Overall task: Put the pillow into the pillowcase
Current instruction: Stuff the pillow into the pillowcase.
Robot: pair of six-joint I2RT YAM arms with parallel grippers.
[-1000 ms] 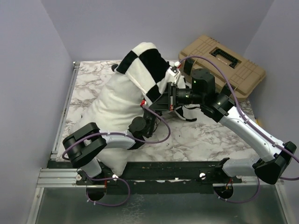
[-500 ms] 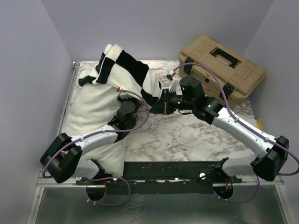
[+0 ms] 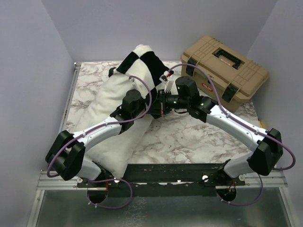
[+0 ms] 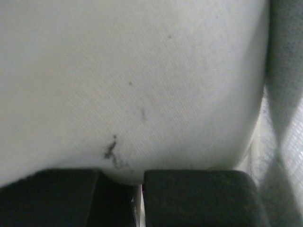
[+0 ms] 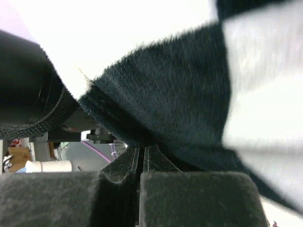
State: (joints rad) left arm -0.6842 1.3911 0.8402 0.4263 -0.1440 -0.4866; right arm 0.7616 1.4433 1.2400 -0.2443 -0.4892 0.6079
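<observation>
The white pillow (image 3: 111, 127) lies slanted on the table's left half, from the near left to the far middle. The black-and-white checked pillowcase (image 3: 147, 64) covers only its far end. My left gripper (image 3: 142, 109) presses into the pillow's right side; in the left wrist view the pillow (image 4: 132, 71) fills the frame and the gripper (image 4: 140, 198) is shut on a fold of it, with pillowcase fabric (image 4: 284, 123) at the right edge. My right gripper (image 3: 158, 101) is right beside it, shut (image 5: 141, 163) on the pillowcase's black edge (image 5: 180, 104).
A tan toolbox (image 3: 225, 66) stands at the back right. The marble table (image 3: 194, 137) shows bare right of the pillow. Purple walls close in left, back and right. A metal rail (image 3: 68, 99) runs along the table's left edge.
The pillow's cased far end swung left, then back to the right. Both grippers stayed by the case's opening; the right gripper has moved left and the left arm now lies across the pillow.
</observation>
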